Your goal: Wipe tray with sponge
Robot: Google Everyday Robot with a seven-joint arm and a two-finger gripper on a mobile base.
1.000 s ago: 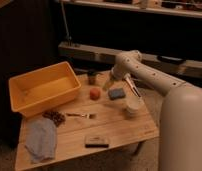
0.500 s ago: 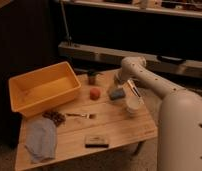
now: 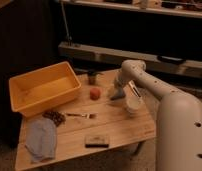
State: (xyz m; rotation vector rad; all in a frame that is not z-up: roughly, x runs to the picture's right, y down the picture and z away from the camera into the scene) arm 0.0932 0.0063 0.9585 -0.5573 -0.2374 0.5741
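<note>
The yellow tray (image 3: 42, 89) stands on the left back part of the wooden table (image 3: 119, 127). The bluish sponge (image 3: 118, 95) lies on the table right of the middle, well apart from the tray. My gripper (image 3: 115, 90) hangs down from the white arm (image 3: 144, 77) and hovers above the sponge, covering part of it.
An orange-red ball (image 3: 95, 93) lies left of the sponge and a dark cup (image 3: 92, 76) behind it. A white bowl (image 3: 133, 104) stands right of the sponge. A fork (image 3: 81, 115), a dark cluster (image 3: 55, 117), a blue cloth (image 3: 41, 139) and a dark block (image 3: 96, 140) lie in front.
The arm's wrist has shifted slightly right and the gripper has come down closer above the sponge. The sponge and the other things have not moved.
</note>
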